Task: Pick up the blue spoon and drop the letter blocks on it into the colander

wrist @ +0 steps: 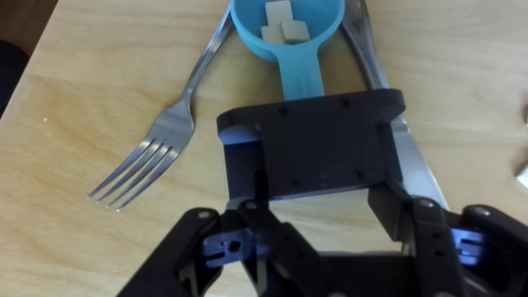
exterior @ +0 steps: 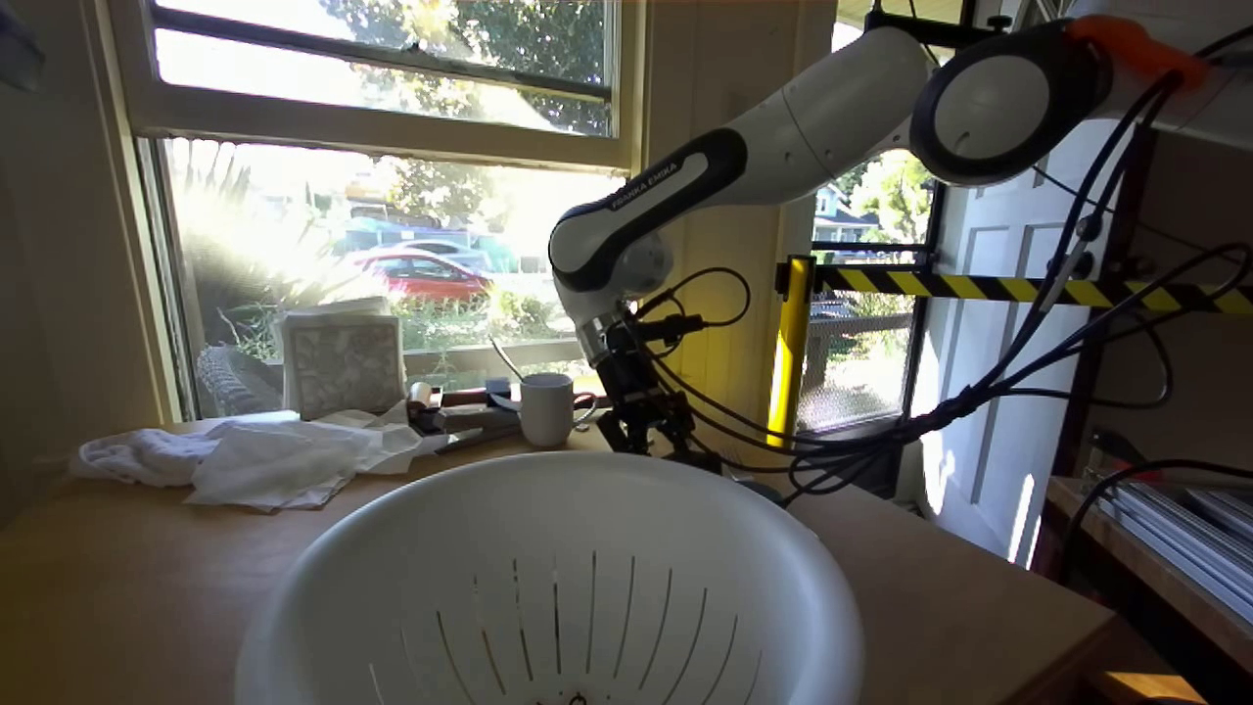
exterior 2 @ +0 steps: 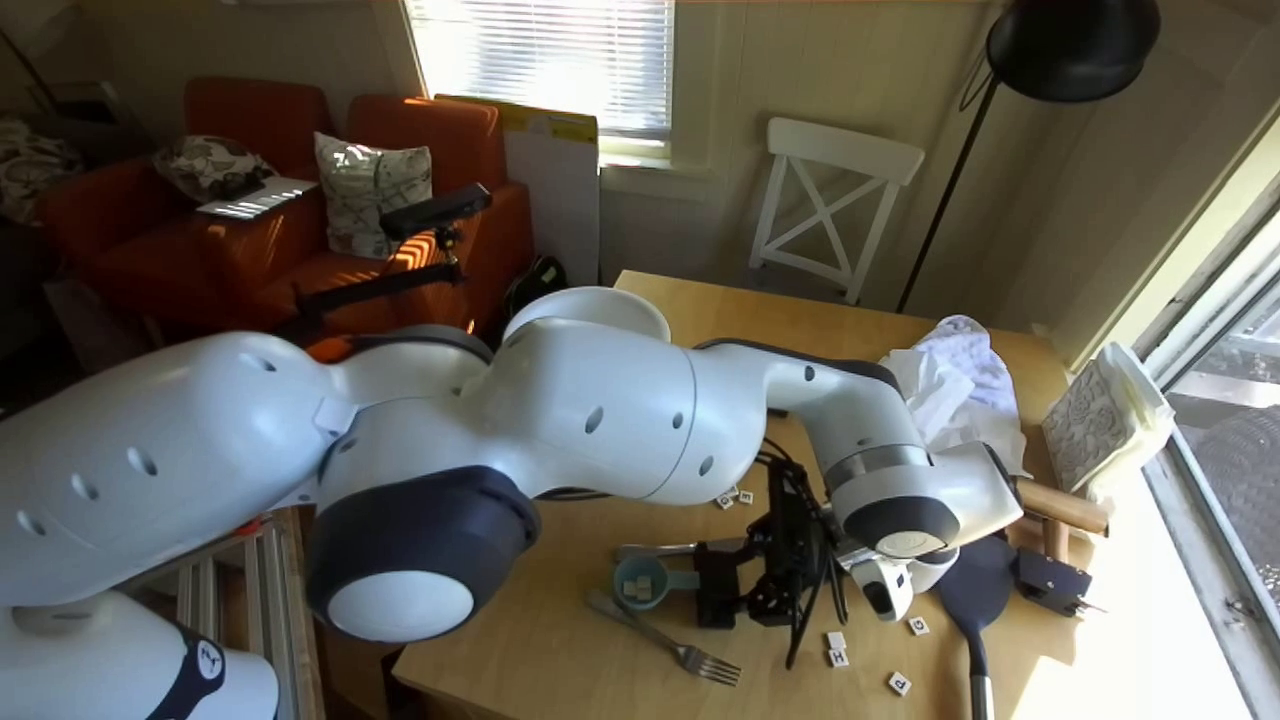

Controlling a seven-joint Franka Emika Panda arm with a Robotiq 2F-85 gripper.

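Blocks [wrist: 289,29] are cradled in the blue spoon [wrist: 293,51], presumably for tipping. Whether the tool [wrist: 318,144] grips cannot be told.

Blue spoon [wrist: 300,57]: bowl cut by top edge of wrist view, handle end hidden behind black block [wrist: 324,140]. Whether gripper [wrist: 317,159] clasps block: unclear. Letter blocks [wrist: 295,33] in bowl: letters illegible. Knife [wrist: 414,161]: handle cut by same edge, blade partly covered. White piece [wrist: 523,177] at right edge: blurred, cut off. Colander [exterior: 607,519]: lower part cut off in an exterior view, rim hiding gripper's lower end; partly hidden behind robot arm [exterior 2: 620,420] in an exterior view. Spatula [exterior 2: 975,590]: handle cut by bottom edge.
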